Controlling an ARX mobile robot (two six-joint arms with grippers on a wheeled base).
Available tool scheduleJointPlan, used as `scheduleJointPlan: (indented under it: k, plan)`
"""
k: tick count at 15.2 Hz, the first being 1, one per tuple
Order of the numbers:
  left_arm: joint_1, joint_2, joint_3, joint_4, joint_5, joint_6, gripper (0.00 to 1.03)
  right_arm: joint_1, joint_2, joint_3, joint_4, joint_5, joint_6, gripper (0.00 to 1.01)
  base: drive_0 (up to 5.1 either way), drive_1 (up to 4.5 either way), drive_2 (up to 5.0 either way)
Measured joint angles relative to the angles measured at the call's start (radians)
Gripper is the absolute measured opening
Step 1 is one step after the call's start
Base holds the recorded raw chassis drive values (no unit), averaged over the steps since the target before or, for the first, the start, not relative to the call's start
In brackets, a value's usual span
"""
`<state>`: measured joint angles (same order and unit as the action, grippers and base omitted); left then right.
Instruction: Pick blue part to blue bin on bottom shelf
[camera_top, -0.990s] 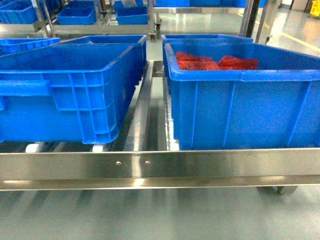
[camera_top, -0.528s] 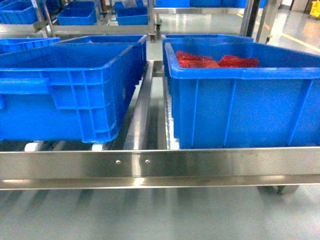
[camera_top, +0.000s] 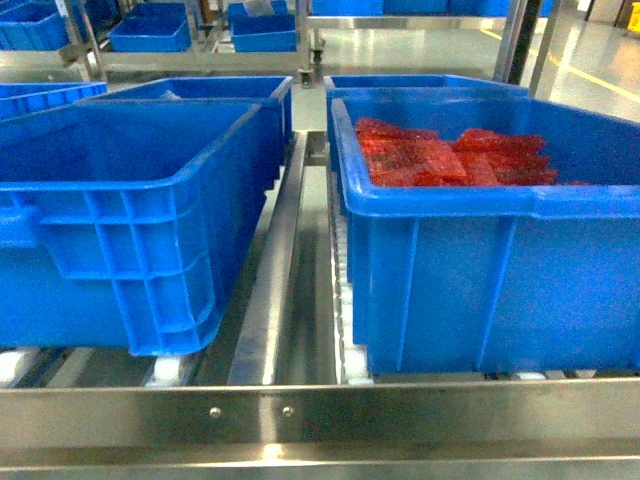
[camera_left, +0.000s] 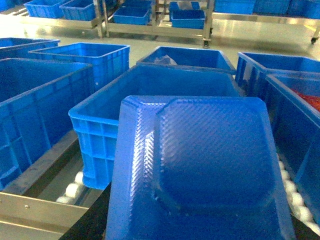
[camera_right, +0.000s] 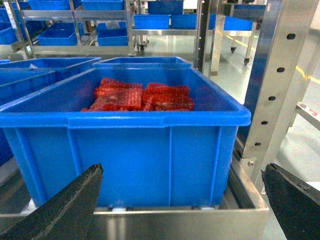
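Note:
The blue part (camera_left: 210, 170), a ridged bright blue plastic piece, fills the lower middle of the left wrist view, close to the camera. It hangs in front of an empty blue bin (camera_left: 150, 85), and the left gripper's fingers show at its lower edges. My right gripper (camera_right: 185, 200) is open, its black fingertips (camera_right: 70, 205) wide apart with nothing between them. It faces the front wall of a blue bin (camera_right: 150, 150) filled with red packets (camera_right: 140, 95). Neither gripper shows in the head view. The bottom shelf is in view.
This tier carries white rollers (camera_left: 72, 187) behind a steel front rail (camera_top: 320, 410). An empty blue bin (camera_top: 120, 230) stands left and the bin of red packets (camera_top: 480, 260) right, a steel divider between them. A perforated upright (camera_right: 280, 65) rises at the right. More blue bins stand behind.
The head view has shifted: both front bins now look larger and sit lower in the frame. The steel front rail has dropped toward the bottom edge.

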<state>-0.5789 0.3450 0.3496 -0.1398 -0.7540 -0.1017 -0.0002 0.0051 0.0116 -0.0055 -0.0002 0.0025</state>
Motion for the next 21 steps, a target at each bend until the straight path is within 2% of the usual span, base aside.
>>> scheduleJointPlan:
  k: [11, 21]
  plan:
    - [0.000, 0.000, 0.000, 0.002, 0.002, 0.000, 0.43, 0.000, 0.000, 0.000, 0.000, 0.000, 0.000, 0.98, -0.1, 3.94, -4.1]
    - [0.000, 0.000, 0.000, 0.001, 0.002, 0.000, 0.43, 0.000, 0.000, 0.000, 0.000, 0.000, 0.000, 0.98, 0.0, 0.00, 0.0]
